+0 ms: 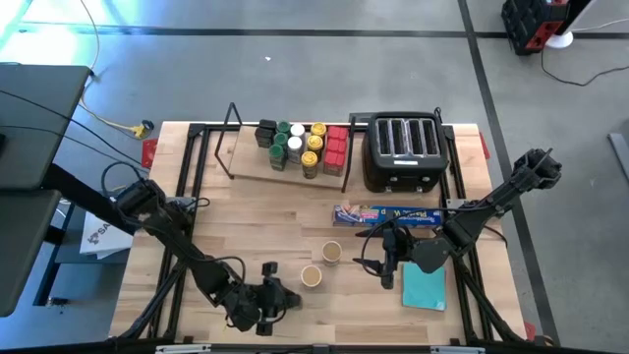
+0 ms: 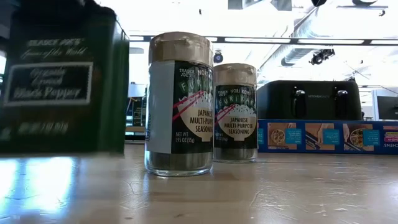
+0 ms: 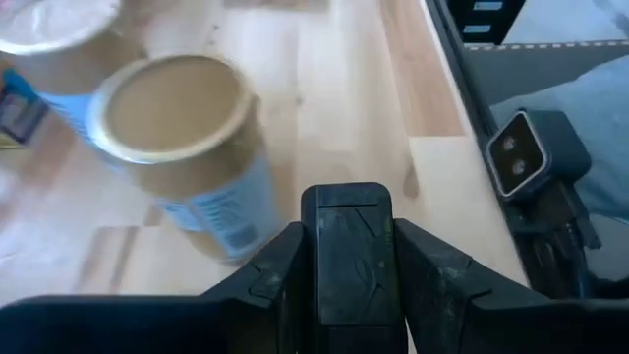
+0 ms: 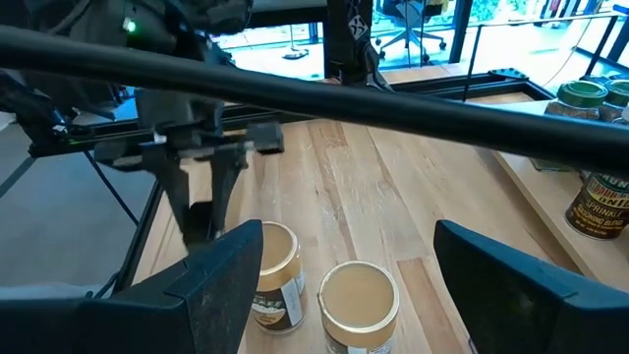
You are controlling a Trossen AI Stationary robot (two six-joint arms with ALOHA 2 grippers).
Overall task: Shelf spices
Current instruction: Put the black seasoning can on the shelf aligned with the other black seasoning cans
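My left gripper [image 1: 278,295] is near the table's front edge, shut on a dark green black-pepper tin [image 2: 59,78], which shows as a dark block [image 3: 346,251] between its fingers. Two tan-lidded seasoning jars [image 1: 312,276] [image 1: 331,253] stand upright on their bases on the table, just right of it and farther back. In the low view they are side by side [image 2: 180,102] [image 2: 235,112]. The shelf [image 1: 251,169] at the back holds several jars and red tins on its pale board. My right gripper [image 1: 393,258] hangs open above the table, right of the jars. My left gripper pinches the tin between its two fingers, one on each of two opposite sides [image 3: 313,265]. The fingers slant downward toward the table's right side. The tin stands upright in the hold [image 2: 59,78]. I cannot tell whether its bottom rests on the table.
A black toaster [image 1: 401,152] stands right of the shelf. A long blue box [image 1: 388,214] lies in front of the toaster. A teal pad [image 1: 425,288] lies near the front right. Bare wood stretches between the shelf and the jars.
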